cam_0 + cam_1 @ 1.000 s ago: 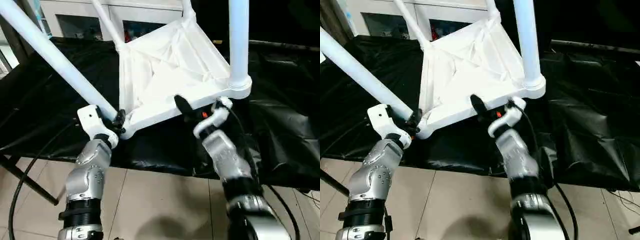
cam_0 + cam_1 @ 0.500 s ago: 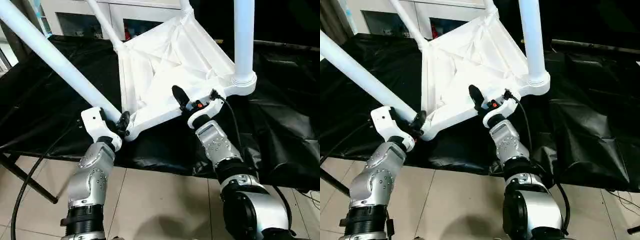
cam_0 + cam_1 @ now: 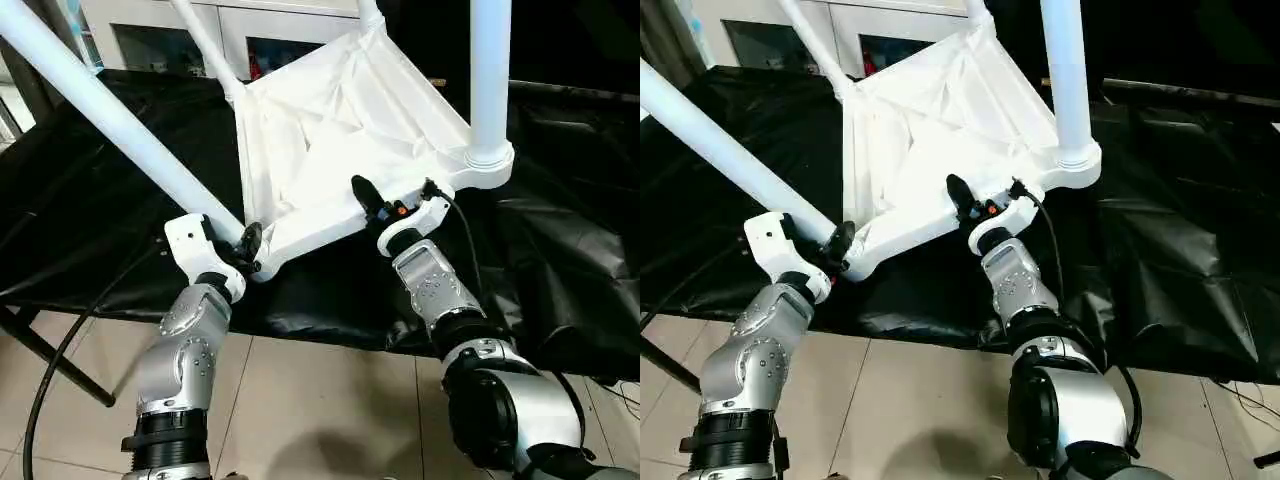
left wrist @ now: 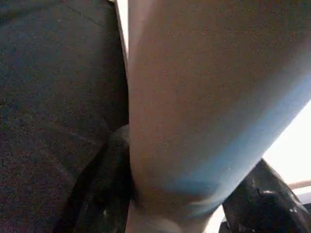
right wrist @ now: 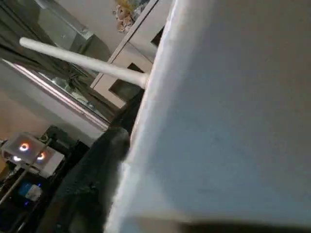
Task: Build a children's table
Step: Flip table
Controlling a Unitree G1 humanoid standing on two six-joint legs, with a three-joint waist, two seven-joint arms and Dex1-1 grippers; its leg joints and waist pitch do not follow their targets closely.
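**White plastic table, legs up, held at the near edge**

White moulded plastic throughout: the children's table [image 3: 340, 130] lies upside down on the black sheet [image 3: 570, 250], ribbed underside up, tilted so its near edge is lifted. All four legs look seated in the corner sockets and stick up out of frame.

Left gripper [image 3: 248, 245]: at the near-left corner, black fingers closed around the base of the near-left leg [image 3: 110, 115] just above its socket; the left wrist view has that tube running between the two fingers [image 4: 104, 194]. Roughly half open, filled by the tube.

Right gripper [image 3: 975, 203]: on the near rim of the top, left of the near-right leg [image 3: 490, 80]. One finger [image 3: 363, 195] sits over the ribbed side, rim between the jaws. Whether it is clamped yet, I cannot tell.

Handling, my read:
- Light, hollow, stiff enough to move as one piece.
- Smooth and slippery; a tube can rotate or slide in a two-finger pinch.
- Long legs give leverage, so grip low near the sockets, or on the rim by a rib.
- Push-fit legs may pull out if it is lifted by a leg alone.
- Thin rim flexes; don't over-squeeze.
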